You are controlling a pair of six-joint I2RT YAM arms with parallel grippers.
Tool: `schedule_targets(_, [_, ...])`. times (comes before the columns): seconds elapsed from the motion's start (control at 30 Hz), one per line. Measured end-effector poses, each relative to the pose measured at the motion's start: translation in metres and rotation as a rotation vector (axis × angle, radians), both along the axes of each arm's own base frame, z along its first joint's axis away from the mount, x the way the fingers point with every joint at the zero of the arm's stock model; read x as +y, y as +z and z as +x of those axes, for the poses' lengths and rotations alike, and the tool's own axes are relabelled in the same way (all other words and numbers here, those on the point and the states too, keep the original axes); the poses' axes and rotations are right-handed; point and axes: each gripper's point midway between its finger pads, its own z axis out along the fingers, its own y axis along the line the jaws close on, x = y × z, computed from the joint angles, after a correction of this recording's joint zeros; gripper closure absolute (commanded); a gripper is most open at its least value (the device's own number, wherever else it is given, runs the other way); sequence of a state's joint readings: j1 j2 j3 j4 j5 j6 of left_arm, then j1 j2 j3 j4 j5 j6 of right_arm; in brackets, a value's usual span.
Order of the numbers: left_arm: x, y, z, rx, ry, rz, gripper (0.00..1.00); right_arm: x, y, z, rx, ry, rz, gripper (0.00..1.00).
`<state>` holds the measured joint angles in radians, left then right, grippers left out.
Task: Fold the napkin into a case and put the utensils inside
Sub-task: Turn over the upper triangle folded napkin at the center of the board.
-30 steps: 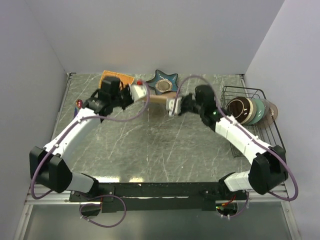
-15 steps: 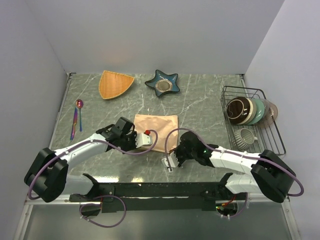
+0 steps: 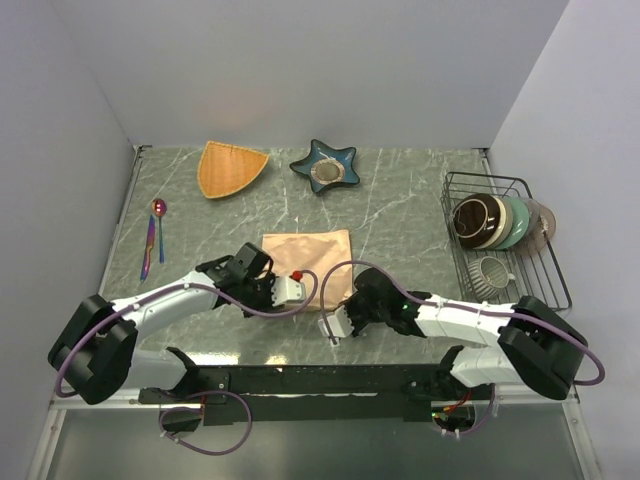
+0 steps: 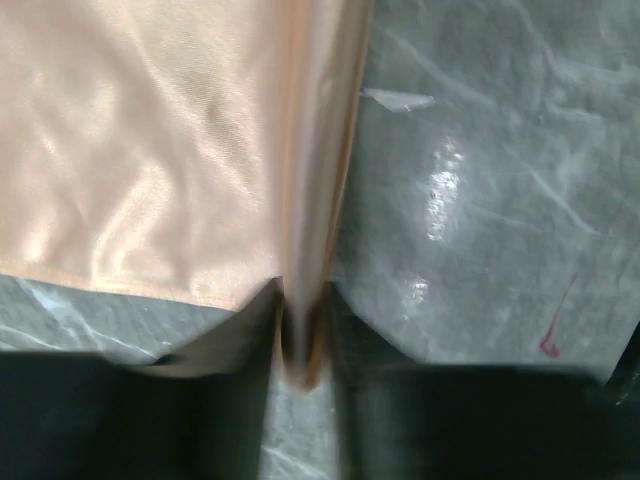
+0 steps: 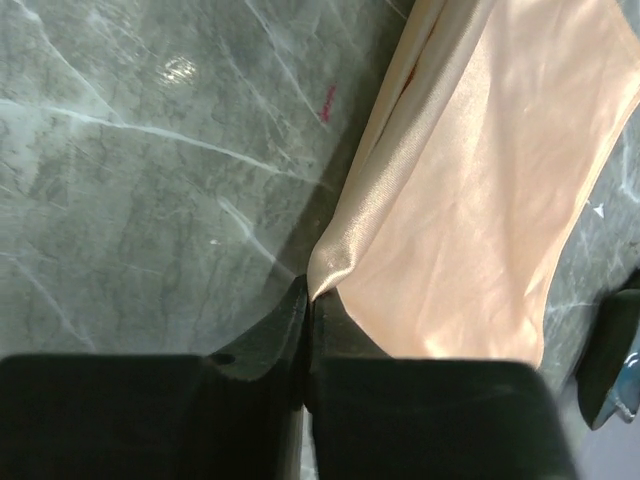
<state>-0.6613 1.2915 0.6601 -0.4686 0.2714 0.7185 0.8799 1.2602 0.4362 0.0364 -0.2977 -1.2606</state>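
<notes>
Napkin (image 3: 310, 252) has come down from 12 o'clock and now lies folded flat at worktop (image 3: 420, 230) centre; left gripper (image 4: 303, 340) and right gripper (image 5: 308, 300) each pinch its near edge; utensils (image 3: 153, 235) untouched at 9 o'clock, so loading hasn't started.

Overhead wide, both wrist views close, sharing napkin (image 3: 312, 255)

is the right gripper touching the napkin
Touching. In the right wrist view, the right gripper pinches a corner of the napkin between its nearly closed jaws.
</notes>
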Motion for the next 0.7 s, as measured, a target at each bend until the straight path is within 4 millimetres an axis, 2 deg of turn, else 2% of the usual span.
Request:
schedule_targets(0.03, [0.001,-0.001,-0.004,0.013,-0.003,0.007,0.46,0.000,-0.001,-0.001,0.005,-0.003,-0.003,0.32])
schedule_targets(0.13, [0.005,-0.003,-0.015,0.050,-0.018,0.029,0.37,-0.005,0.001,-0.005,0.020,-0.023,-0.013,0.14])
schedule_targets(0.23, [0.009,0.009,-0.027,0.088,-0.023,0.029,0.36,-0.011,0.015,-0.009,0.028,-0.046,-0.003,0.07])
schedule_targets(0.3, [0.005,0.030,-0.027,0.089,-0.026,-0.004,0.35,-0.011,0.036,-0.009,0.026,-0.069,0.031,0.07])
schedule_targets(0.4, [-0.004,0.074,-0.012,0.064,0.006,-0.102,0.39,-0.009,0.080,-0.005,0.032,-0.128,0.116,0.09])
schedule_targets(0.47, [-0.003,0.095,0.007,0.054,0.074,-0.159,0.51,-0.008,0.108,0.003,0.057,-0.195,0.181,0.18])
schedule_targets(0.5, [0.000,0.104,0.018,0.060,0.122,-0.186,0.56,-0.011,0.118,0.010,0.074,-0.240,0.206,0.27])
schedule_targets(0.53, [0.003,0.107,0.029,0.071,0.166,-0.201,0.63,-0.014,0.124,0.018,0.106,-0.290,0.226,0.33])
schedule_targets(0.6, [0.008,0.108,0.051,0.124,0.253,-0.236,0.67,-0.024,0.135,0.042,0.182,-0.427,0.266,0.44])
schedule_targets(0.7, [0.009,0.087,0.065,0.217,0.331,-0.242,0.73,-0.026,0.135,0.077,0.356,-0.614,0.302,0.54])
